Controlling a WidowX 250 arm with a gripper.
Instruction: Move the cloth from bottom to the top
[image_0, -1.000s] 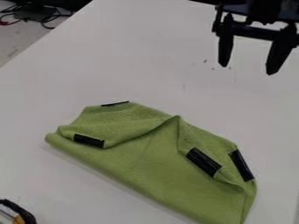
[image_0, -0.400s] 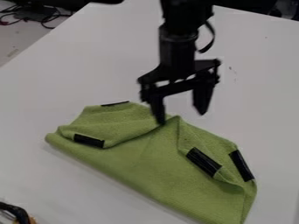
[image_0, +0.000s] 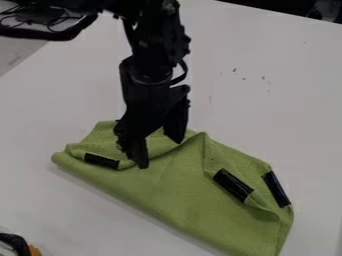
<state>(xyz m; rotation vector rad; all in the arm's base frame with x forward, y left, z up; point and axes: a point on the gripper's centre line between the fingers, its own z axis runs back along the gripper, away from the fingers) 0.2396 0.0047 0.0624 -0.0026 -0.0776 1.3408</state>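
My black gripper (image_0: 160, 151) hangs over the upper left part of the green cloth, its two fingers spread apart with nothing held between them. The cloth (image_0: 177, 192) lies folded and rumpled across the lower half of the table, slanting from left down to the lower right. Black strips show at its left fold and near its right end. The arm hides part of the cloth's upper left edge; whether the fingertips touch the fabric I cannot tell.
The white table (image_0: 267, 115) carries a few small dark specks at upper right. Cables (image_0: 63, 20) lie beyond its left edge. A black and orange object (image_0: 17, 245) sits at the bottom left corner.
The gripper has come from the upper right, left and down to above the cloth's upper left part, and has turned. The cloth lies as before.
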